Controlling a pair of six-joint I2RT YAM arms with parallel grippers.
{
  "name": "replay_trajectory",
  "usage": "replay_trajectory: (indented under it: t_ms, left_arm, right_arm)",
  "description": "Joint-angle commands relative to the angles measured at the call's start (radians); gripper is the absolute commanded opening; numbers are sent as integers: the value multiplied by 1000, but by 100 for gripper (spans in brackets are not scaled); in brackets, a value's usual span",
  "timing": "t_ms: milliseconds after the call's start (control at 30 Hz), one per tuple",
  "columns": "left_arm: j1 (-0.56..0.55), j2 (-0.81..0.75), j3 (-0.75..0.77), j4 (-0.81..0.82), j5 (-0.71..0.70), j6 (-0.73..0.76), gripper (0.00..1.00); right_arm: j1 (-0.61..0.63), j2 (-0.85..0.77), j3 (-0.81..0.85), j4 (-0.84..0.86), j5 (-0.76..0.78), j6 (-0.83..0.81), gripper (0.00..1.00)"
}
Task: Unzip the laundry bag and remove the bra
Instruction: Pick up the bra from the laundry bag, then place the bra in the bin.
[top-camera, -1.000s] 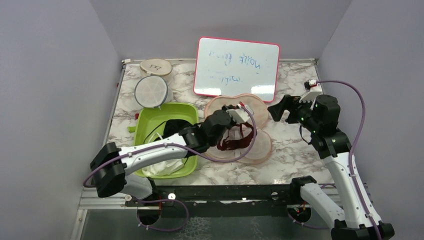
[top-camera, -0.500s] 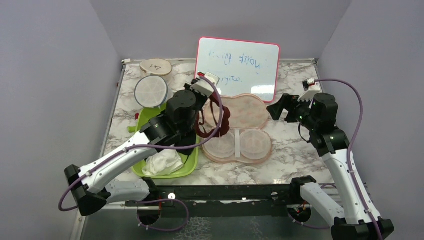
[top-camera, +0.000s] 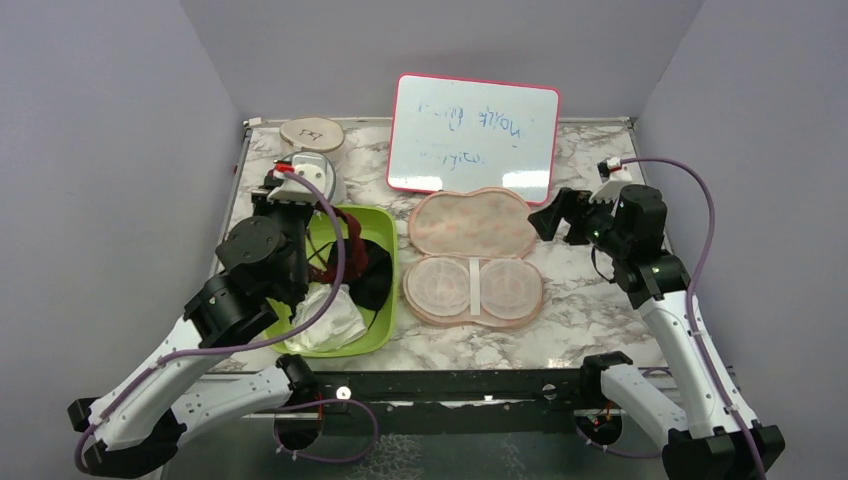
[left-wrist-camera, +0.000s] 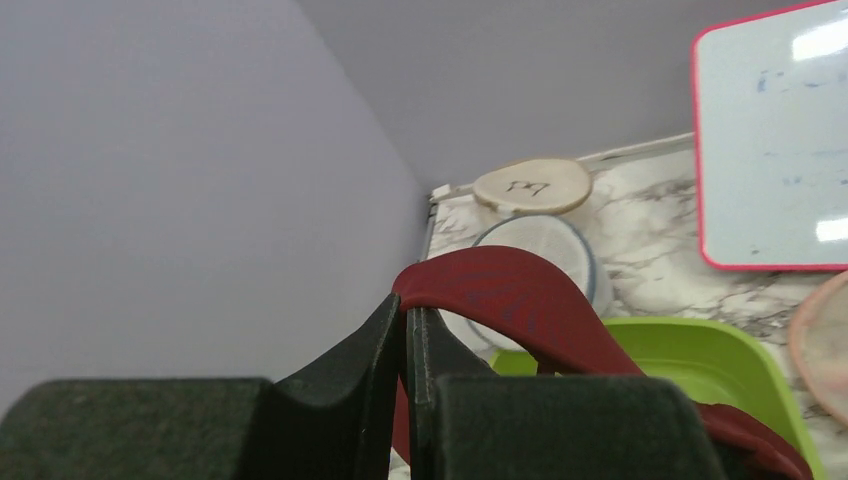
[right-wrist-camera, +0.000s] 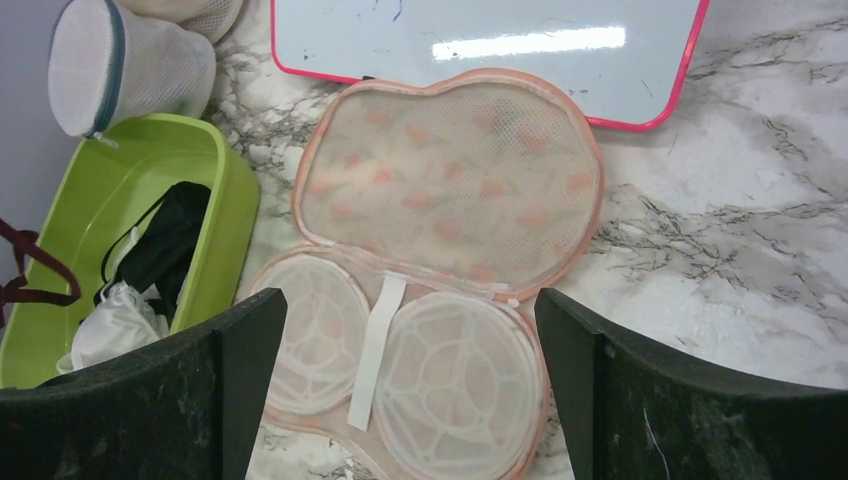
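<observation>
Overhead view of a marble bench (top-camera: 600, 295) with two robot arms mounted at its near edge. The left end effector (left-wrist-camera: 408, 310) is clenched on a strap of the bra (top-camera: 346, 236), a dark maroon garment. It holds the bra in the air above the far part of a green tub (top-camera: 375, 220) at the left of the bench. The bra hangs down and slightly to the right of the end effector, its long axis close to vertical. Its lower end is just above or touching a black garment (top-camera: 366, 268) in the tub; the views do not settle which. A white cloth (top-camera: 326, 315) fills the tub's near end. To the right of the tub the laundry bag (top-camera: 470, 225) lies unzipped and folded open flat, both halves empty, its long axis running left to right. The right end effector (right-wrist-camera: 405, 295) is released, fingers spread wide and holding nothing, hovering just past the bag's far right edge. It is well apart from the bra. The bra looks to be out of the bag, so setting it down falls to the left arm. A whiteboard (top-camera: 475, 130) leans against the far wall.
</observation>
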Motion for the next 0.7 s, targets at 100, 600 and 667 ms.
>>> replay_trajectory:
  t_ms: [100, 600, 667]
  left_arm:
    - [3, -43, -61, -177, -99, -154, 0]
    - [270, 373, -290, -347, 224, -652, 0]
    - [286, 399, -283, -383, 264, -685, 0]
  right_arm:
    - [3, 29, -21, 61, -64, 22, 93]
    - [3, -6, -24, 14, -49, 16, 93]
    - [3, -2, -27, 17, -47, 13, 93]
